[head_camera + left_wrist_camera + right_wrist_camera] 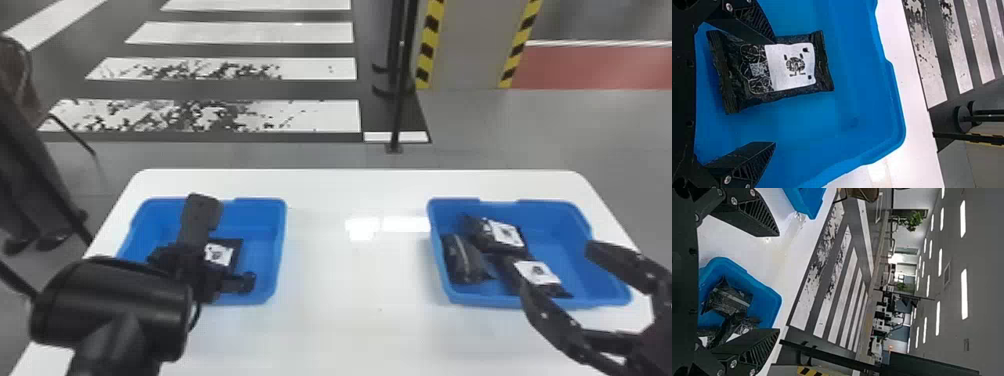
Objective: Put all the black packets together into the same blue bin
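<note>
At left, the left arm comes in from the bottom edge, reaching forward so that its gripper [222, 245] is over the left bin [281, 240]. Its fingers stand wide apart, gripping nothing; one overlaps the edge of the packet [220, 254] in that bin in the left wrist view, though I cannot tell whether they touch. The packet lies label up. At right, the right bin [555, 215] sits on the table [345, 310] with three packets [465, 260] bunched toward its left side. The right arm comes in from the right edge, its gripper [560, 270] at that bin's near right part, fingers spread wide with nothing between them.
</note>
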### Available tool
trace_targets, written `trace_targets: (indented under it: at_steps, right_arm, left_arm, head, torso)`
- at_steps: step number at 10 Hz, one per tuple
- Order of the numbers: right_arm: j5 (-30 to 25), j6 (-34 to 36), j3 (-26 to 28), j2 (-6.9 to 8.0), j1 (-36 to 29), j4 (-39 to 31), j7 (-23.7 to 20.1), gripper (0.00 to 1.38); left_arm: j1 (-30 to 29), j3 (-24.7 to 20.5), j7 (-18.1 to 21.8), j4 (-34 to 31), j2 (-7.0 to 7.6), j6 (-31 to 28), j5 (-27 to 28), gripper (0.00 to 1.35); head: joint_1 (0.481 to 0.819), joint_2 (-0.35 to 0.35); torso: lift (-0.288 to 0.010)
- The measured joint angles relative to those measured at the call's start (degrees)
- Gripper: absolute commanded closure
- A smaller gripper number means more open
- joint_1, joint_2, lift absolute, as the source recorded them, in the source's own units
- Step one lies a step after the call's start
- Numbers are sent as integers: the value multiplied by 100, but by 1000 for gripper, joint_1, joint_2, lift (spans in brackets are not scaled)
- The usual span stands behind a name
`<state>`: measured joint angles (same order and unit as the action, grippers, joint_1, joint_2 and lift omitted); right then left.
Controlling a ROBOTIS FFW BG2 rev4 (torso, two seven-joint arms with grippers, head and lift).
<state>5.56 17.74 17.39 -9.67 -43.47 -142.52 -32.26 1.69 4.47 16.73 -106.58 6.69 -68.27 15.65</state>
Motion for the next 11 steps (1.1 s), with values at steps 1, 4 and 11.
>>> trace_targets:
  at_steps: [1, 4, 11]
  right_arm:
    - [1, -9, -11, -1, 2, 8, 0, 163]
    - [4, -30, -40, -7, 5, 27, -9, 163]
    - [71, -93, -46, -17, 31, 123, -35, 163]
  left_arm:
    - [66, -12, -10, 152, 3, -5, 24, 121]
    - [233, -122, -10, 474, 16, -225, -21, 973]
    - [293, -107, -157, 545, -4, -151, -63, 1216]
  head:
    - [695, 41]
    - [695, 63]
    - [695, 66]
  torso:
    - [-110]
    - [-110]
    - [-110]
